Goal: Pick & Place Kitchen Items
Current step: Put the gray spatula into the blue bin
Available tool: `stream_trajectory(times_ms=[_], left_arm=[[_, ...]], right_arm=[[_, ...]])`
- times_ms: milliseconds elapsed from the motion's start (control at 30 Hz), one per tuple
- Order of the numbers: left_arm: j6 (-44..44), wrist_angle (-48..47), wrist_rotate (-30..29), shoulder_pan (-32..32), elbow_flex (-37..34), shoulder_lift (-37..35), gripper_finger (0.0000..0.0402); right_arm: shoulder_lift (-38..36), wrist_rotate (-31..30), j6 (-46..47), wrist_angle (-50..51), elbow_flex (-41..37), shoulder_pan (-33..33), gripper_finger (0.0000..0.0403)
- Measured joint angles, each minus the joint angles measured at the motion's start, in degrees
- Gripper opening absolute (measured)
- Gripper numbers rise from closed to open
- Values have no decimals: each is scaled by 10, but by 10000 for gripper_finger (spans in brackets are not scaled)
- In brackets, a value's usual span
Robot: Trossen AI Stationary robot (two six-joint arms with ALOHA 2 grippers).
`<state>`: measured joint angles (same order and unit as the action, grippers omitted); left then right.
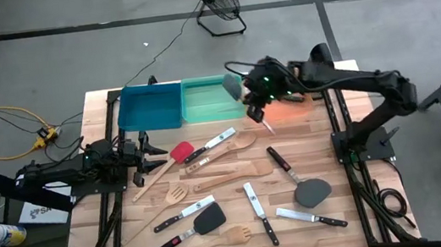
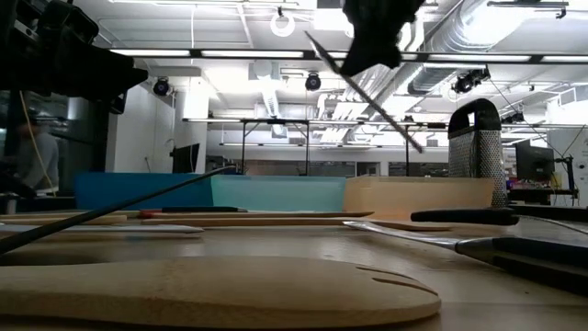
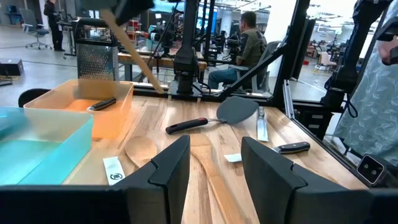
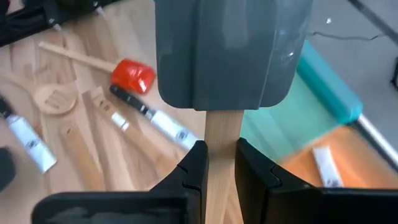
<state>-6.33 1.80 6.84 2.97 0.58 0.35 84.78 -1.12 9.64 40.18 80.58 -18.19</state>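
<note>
So the right gripper [image 4: 219,163] is clamped on the pale wooden handle of a grey-headed spatula [image 4: 225,56], up in the air over the green bin [image 1: 205,98] and orange bin [image 3: 87,111]. Left gripper [image 3: 214,165] sits with fingers apart at the table's [image 1: 362,224] 9 o'clock edge, with the other utensils spread across the middle.

Light falls evenly from above on the pale wooden slat table [image 1: 208,155], and shadows there are short and soft. The level view is dim down low, with long white ceiling lights [image 2: 184,52] shining bright behind. The dark robot arm [image 2: 64,55] looks like a black shape against them. The big pale wooden spatula [image 2: 211,290] right in front is blurry. The grey plastic spatula head [image 4: 227,50] near the wrist camera looks soft, with small shiny spots.
</note>
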Motion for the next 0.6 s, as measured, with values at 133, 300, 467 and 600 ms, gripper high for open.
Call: stream_trajectory(times_ms=[133, 300, 467, 600], left_arm=[[0, 0, 0, 0, 0, 0, 143], [0, 0, 0, 0, 0, 0, 143], [0, 0, 0, 0, 0, 0, 143], [0, 0, 0, 0, 0, 0, 143]], right_arm=[[53, -3, -21, -1, 64, -14, 43], [114, -2, -29, 0, 130, -27, 43], [168, 2, -33, 25, 190, -41, 43], [191, 15, -25, 50, 209, -56, 43]])
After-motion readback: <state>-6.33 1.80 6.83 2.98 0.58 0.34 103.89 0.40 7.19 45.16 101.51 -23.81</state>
